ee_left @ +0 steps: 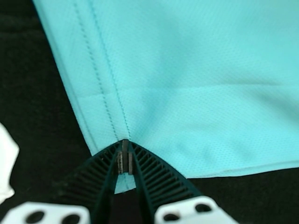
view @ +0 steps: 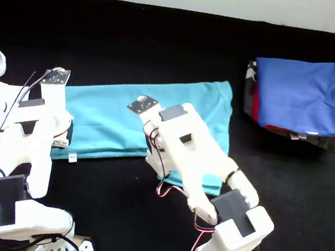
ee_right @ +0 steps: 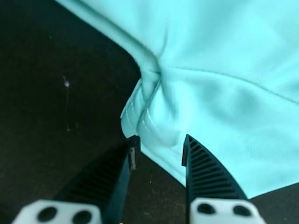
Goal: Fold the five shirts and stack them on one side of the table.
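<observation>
As its wrist view reveals, left gripper (ee_left: 124, 157) seemingly pinches teal shirt (ee_left: 196, 84).

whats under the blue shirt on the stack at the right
Under the blue shirt a red garment peeks out at its edges, with a darker garment below that. The rest of the stack is covered.

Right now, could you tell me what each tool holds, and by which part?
The left tool pinches the teal shirt at its stitched hem; the right tool is open, holding nothing.
</observation>
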You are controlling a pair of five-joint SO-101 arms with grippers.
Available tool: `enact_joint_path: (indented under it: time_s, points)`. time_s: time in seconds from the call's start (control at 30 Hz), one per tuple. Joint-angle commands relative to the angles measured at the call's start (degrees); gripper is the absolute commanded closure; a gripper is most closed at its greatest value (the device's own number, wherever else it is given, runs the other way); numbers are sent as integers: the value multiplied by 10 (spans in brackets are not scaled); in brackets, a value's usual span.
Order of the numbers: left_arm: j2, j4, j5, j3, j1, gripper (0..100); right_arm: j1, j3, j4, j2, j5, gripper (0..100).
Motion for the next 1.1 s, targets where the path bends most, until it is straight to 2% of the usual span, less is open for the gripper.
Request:
enact_joint_path:
  time_s: [0.0, 0.47, 0.77, 1.07]
  points:
    - [1, -8, 3, 2, 7, 992, -1, -1, -12, -1, 5, 844]
    - [1, -8, 3, 2, 7, 992, 12, 0, -17, 65, 5, 885]
    - [1, -8, 3, 2, 7, 992, 61, 1, -22, -9, 5, 886]
    - [1, -8, 3, 2, 7, 992, 63, 7, -23, -29, 4, 886]
